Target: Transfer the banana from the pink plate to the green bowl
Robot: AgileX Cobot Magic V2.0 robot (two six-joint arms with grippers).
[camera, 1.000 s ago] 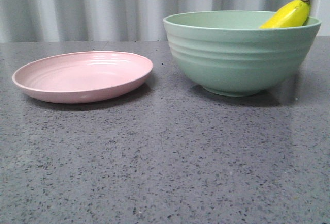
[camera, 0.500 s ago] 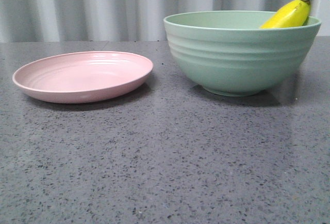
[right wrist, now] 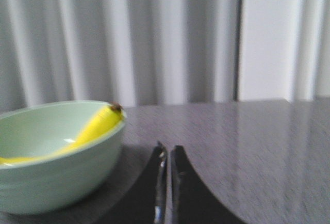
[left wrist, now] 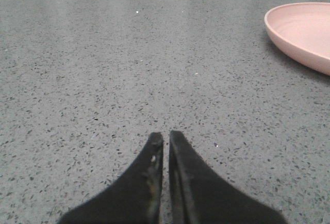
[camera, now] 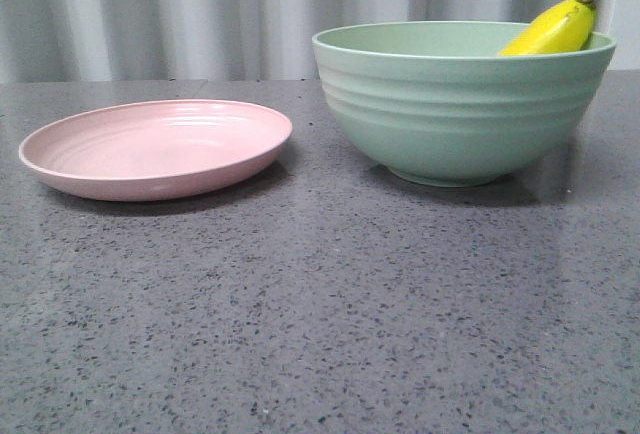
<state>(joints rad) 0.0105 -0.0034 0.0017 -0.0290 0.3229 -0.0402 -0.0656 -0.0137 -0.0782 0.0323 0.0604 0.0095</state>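
The banana (camera: 548, 31) lies inside the green bowl (camera: 460, 104), its dark tip leaning on the bowl's right rim. The right wrist view shows the banana (right wrist: 95, 127) in the bowl (right wrist: 56, 167) too. The pink plate (camera: 155, 147) is empty, left of the bowl; its edge shows in the left wrist view (left wrist: 301, 35). My left gripper (left wrist: 166, 136) is shut and empty over bare table, well apart from the plate. My right gripper (right wrist: 168, 149) is shut and empty beside the bowl. Neither gripper shows in the front view.
Grey speckled tabletop (camera: 320, 304) spreads in front of both dishes. A pale pleated curtain (camera: 200, 14) hangs behind the table's far edge.
Plate, bowl and banana all sit a few pixels further left in the front view than before; nothing else differs.
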